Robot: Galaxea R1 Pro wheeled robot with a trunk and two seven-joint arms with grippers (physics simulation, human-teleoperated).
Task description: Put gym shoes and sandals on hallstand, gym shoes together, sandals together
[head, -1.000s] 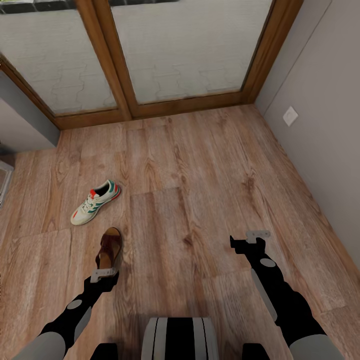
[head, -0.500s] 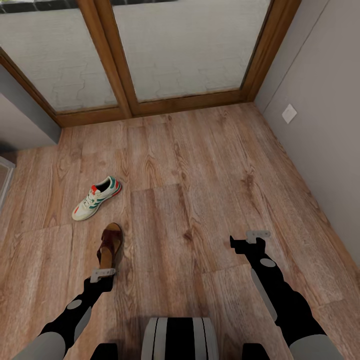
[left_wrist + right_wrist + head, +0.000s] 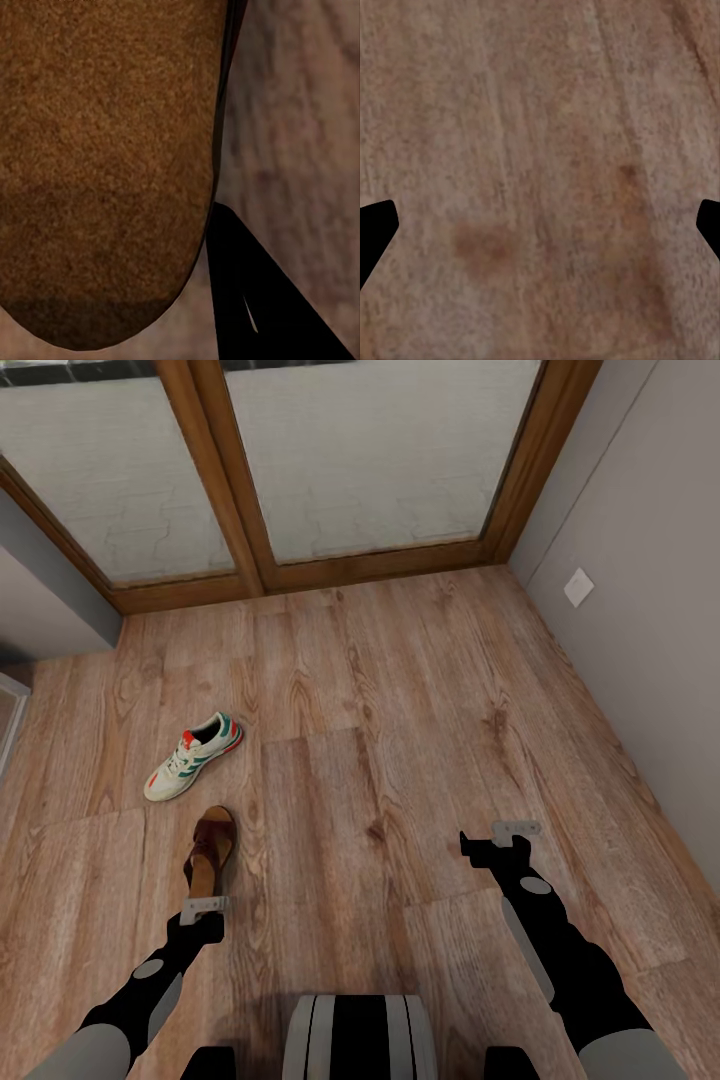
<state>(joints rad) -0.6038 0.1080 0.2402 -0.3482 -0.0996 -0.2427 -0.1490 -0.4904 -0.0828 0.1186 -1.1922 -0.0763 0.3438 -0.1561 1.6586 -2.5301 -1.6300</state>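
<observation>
Pointing away lengthwise: sandal (image 3: 209, 852).

Wood-plank floor (image 3: 400, 690); wood-framed glass doors (image 3: 350, 460); grey wall (image 3: 650, 560).

Light brown wood-plank floor (image 3: 400, 690) unobstructed ahead of right gripper (image 3: 497, 838); grey wall (image 3: 640, 590) bounds right side. Ahead of left gripper (image 3: 205, 912): dark brown leather sandal with tan footbed (image 3: 210, 851), its near end between the fingers, cream-white sneaker with green stripes (image 3: 193, 757) farther on, bare floor between. Wood-framed glass doors (image 3: 350, 470) close off far end.
</observation>
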